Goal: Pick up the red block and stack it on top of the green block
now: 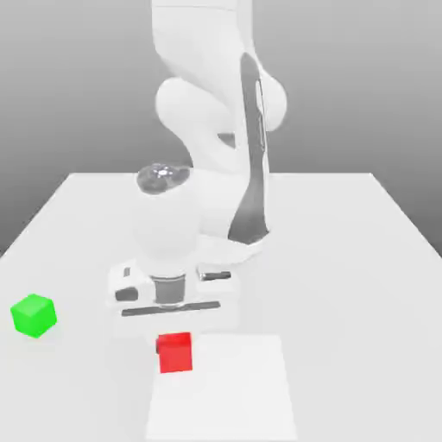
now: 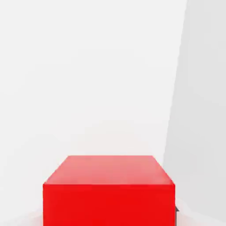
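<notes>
In the exterior view, one white robot arm (image 1: 216, 129) is bending down from the top centre of the frame, and its gripper (image 1: 175, 341) is sitting low over the table (image 1: 363, 250), just above the middle of the lower half. No brand name, label or writing is showing anywhere on the arm, the blocks or the table. There is one red block (image 1: 175, 352), lying in the lower centre of the frame directly under the hand, at the upper left corner of a brighter white rectangular patch (image 1: 233, 397) on the table top. There is one green block (image 1: 34, 315), sitting alone at the left edge of the frame, well apart from the red block and a little higher in the picture. The fingers themselves are hiding behind the red block and the hand, so I cannot tell whether the jaws are standing wide, narrow or pressing on the block. In the hand view, the one red block (image 2: 109, 190) is filling the bottom centre of the frame, its top face and one side face both plain and unmarked, with the white table (image 2: 88, 79) stretching away behind it.
</notes>
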You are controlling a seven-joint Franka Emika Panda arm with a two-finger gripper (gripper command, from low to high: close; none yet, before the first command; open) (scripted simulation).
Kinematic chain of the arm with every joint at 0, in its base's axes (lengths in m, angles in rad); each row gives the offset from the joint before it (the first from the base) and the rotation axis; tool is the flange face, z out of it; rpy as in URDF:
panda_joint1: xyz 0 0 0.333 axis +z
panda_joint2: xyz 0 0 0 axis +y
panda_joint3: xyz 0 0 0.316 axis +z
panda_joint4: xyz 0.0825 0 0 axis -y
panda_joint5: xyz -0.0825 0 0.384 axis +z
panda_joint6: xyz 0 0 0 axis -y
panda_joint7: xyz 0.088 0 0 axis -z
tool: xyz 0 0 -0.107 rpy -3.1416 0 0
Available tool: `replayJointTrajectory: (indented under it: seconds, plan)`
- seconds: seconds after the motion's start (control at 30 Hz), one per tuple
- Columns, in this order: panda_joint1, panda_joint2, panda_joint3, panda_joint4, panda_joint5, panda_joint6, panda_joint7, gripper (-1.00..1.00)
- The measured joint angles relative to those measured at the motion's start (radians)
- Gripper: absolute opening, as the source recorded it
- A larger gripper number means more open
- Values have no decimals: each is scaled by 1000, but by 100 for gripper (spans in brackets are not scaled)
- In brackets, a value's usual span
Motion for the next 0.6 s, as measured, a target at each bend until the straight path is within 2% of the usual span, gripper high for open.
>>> replayJointTrajectory:
  seconds: [0.17, 0.3, 0.6]
  plan:
    - [6, -121, -32, -18, -101, -101, 73, -100]
    - [-15, -189, -71, -18, -139, -173, 87, -100]
    - [-387, -187, -270, 114, -142, -302, -69, -100]
